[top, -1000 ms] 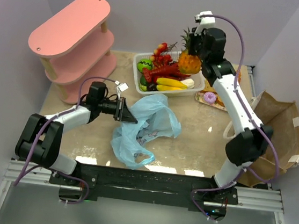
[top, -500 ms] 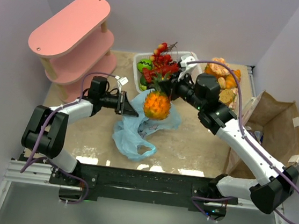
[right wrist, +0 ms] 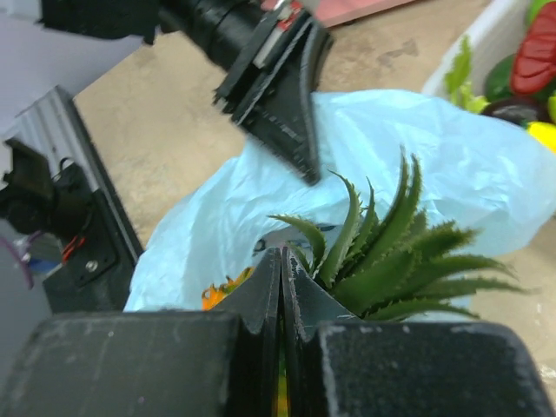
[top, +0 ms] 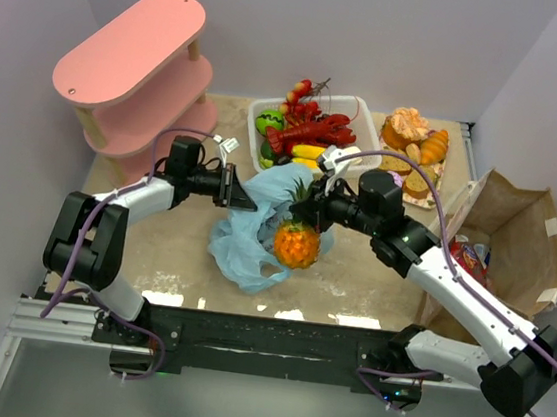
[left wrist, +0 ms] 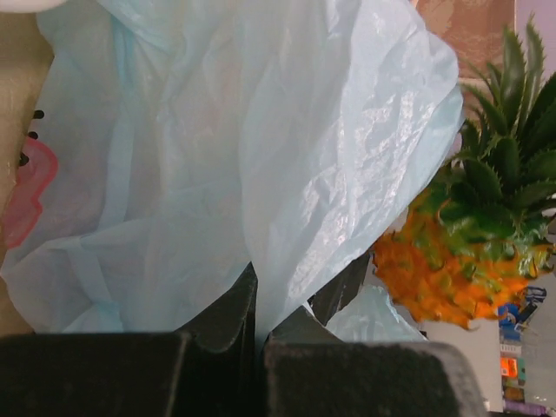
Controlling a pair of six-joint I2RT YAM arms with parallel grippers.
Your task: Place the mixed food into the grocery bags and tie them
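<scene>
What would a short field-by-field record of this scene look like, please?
left gripper: shut on the blue bag, pinching its edge
right gripper: shut on the pineapple, by its leafy crown
pineapple position: hangs at the blue bag's mouth; cannot tell if inside
white basket: holds the lobster, the bananas and other food
paper bag: open, at the right edge

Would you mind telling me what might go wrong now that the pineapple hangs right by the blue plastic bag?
1. The left gripper pinches only one fold of the light-blue plastic bag, and the mouth is only partly open, so the pineapple may land on the film instead of inside.
2. The right gripper holds the pineapple by its leaves alone, so it could slip or swing.
3. The thin film might pull out of the pinch under the weight.
</scene>
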